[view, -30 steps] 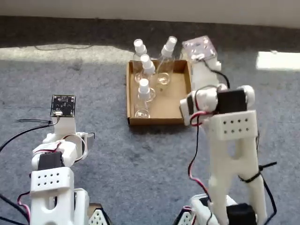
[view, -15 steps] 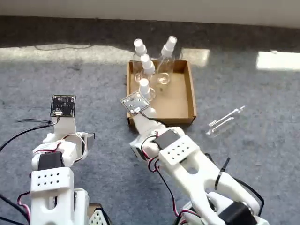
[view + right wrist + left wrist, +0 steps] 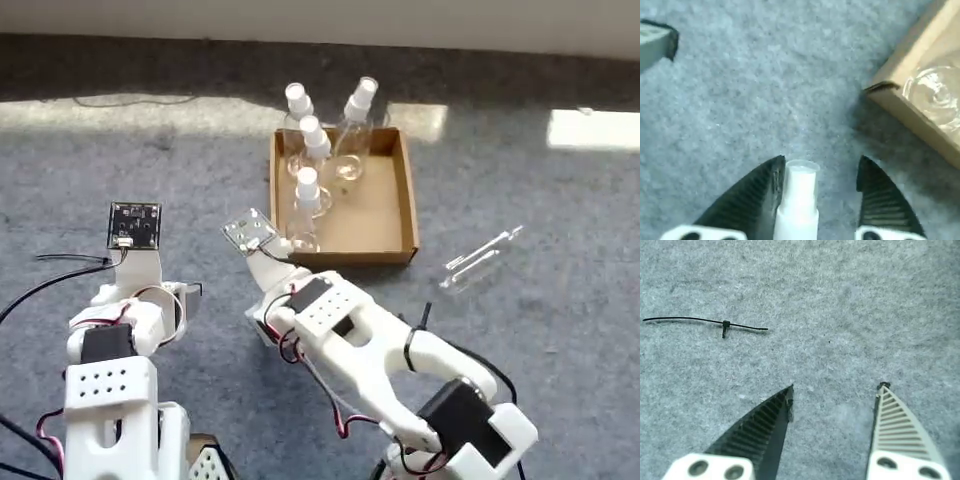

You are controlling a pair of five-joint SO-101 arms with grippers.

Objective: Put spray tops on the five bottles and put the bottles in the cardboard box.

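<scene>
My right gripper (image 3: 821, 160) hangs over the carpet (image 3: 740, 90) just off the near left corner of the box (image 3: 900, 95). Its jaws are partly open, wider than the spray top (image 3: 799, 200) between them: the top lies along one jaw with a clear gap to the other, and I cannot tell whether anything pinches it farther back. My left gripper (image 3: 836, 386) is wide open and empty over the carpet, with a black cable tie (image 3: 722, 325) lying ahead of it. Four bottles (image 3: 313, 150) with tops are in the far and left part of the box; the fifth bottle (image 3: 472, 270) lies on its side on the carpet right of the box, no white top on it that I can see, well apart from my top. I judge I should let go of the top first, leave it on the carpet, and have the fifth bottle steadied upright before seating it. The high view gives me that bottle's place; the right wrist view gives me the gap beside the top
</scene>
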